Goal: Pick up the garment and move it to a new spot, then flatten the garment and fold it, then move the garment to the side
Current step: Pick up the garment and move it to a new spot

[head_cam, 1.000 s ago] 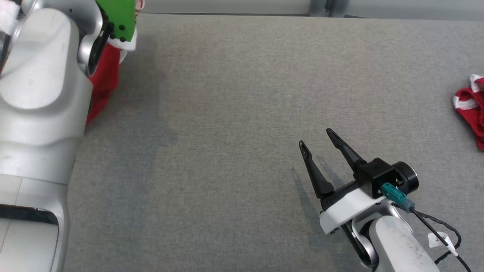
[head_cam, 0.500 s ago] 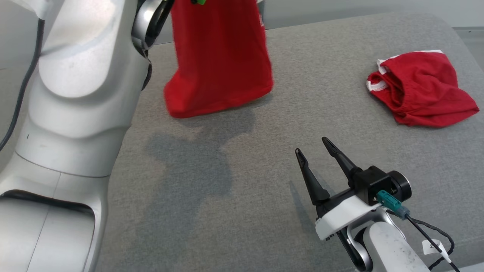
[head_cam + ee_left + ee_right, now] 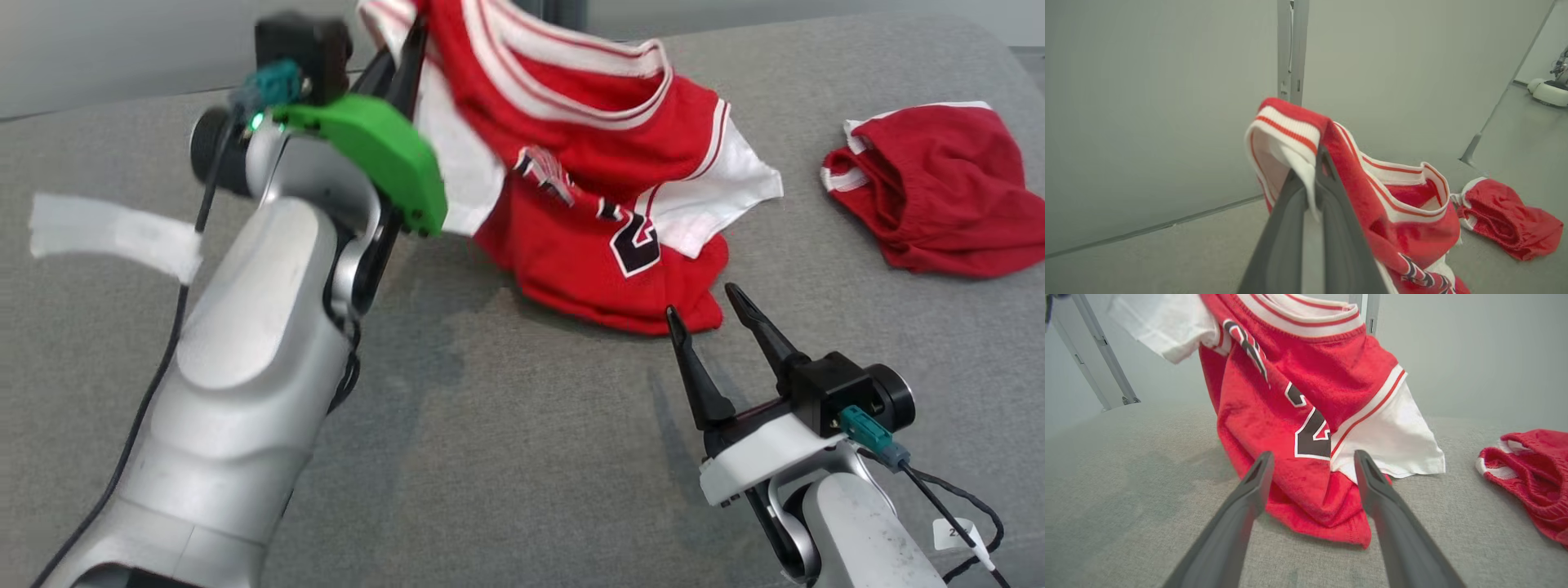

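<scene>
garment (image 3: 571, 245) gripped at striped edge by left claw (image 3: 1310, 167), right claw (image 3: 700, 300) spread just beside hem

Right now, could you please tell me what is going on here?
The left tool is shut on the striped trim of a red-and-white basketball jersey, holding it up while its lower hem rests on the grey fabric-covered surface. The right tool is open, close to that hem. A crumpled red garment lies apart to the right.
</scene>
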Motion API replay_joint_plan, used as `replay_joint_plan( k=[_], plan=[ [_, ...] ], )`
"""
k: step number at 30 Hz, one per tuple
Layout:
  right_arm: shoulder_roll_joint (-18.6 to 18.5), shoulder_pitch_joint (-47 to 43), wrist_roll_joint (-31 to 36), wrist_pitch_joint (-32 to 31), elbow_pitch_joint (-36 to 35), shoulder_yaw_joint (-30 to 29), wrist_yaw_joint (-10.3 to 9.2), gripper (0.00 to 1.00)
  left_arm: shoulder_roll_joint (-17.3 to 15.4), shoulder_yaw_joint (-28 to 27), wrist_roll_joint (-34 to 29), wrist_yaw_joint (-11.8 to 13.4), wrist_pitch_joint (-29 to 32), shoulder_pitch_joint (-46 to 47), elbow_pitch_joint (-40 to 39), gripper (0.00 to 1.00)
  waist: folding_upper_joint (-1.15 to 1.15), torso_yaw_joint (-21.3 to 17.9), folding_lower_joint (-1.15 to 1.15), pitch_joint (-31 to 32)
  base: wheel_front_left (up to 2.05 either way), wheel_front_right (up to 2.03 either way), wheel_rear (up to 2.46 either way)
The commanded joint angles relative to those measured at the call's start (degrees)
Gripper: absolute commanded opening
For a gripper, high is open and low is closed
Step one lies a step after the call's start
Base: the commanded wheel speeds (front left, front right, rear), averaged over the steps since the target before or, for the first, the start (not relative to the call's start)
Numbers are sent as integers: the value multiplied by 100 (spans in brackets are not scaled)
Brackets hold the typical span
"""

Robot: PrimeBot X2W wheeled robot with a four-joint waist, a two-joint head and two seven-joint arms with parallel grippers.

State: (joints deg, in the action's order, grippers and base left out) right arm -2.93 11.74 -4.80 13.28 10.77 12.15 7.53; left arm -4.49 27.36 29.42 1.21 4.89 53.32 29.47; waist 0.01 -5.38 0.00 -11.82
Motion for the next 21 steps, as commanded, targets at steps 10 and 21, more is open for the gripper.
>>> replay_joint_plan(
  k=[10,21],
  plan=[
    [-2,-102,89,-90,-84,21,-9,100,-478,-417,354,345,-566,-1609,459,0,-1,808,0,-71,0,0,0],
    [-1,-201,72,-141,-97,97,-9,100,-687,-819,629,685,-930,-2404,590,0,-1,814,0,109,0,0,0]
  ],
)
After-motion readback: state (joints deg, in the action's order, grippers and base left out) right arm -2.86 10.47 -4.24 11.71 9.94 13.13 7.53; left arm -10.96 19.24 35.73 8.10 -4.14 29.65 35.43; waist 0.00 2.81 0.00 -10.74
